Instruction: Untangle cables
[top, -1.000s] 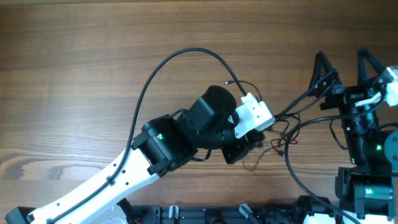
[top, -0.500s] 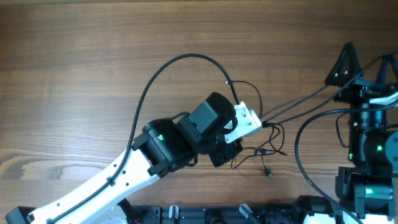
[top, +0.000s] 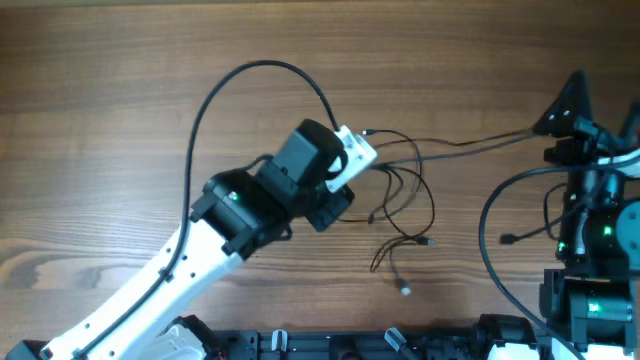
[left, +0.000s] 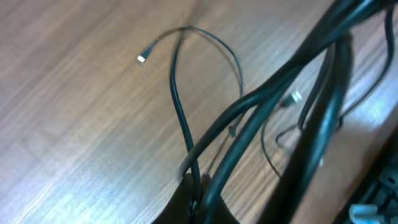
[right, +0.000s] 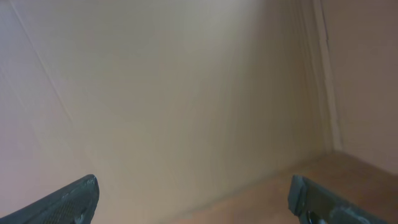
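Cables (top: 408, 200): loose loops on table (top: 120, 80), just right of left gripper (left: 194, 198). Two strands run, slightly bent, from left gripper, far right, to near finger of right gripper (right: 193, 191). Plug (top: 405, 290) at end of slack strand lies right of left gripper, nearer robot base.
Left gripper: clamped on cables; strands converge between its fingers.
Right gripper: jaws wide apart, nothing between. Whether strands hook its finger: cannot tell.
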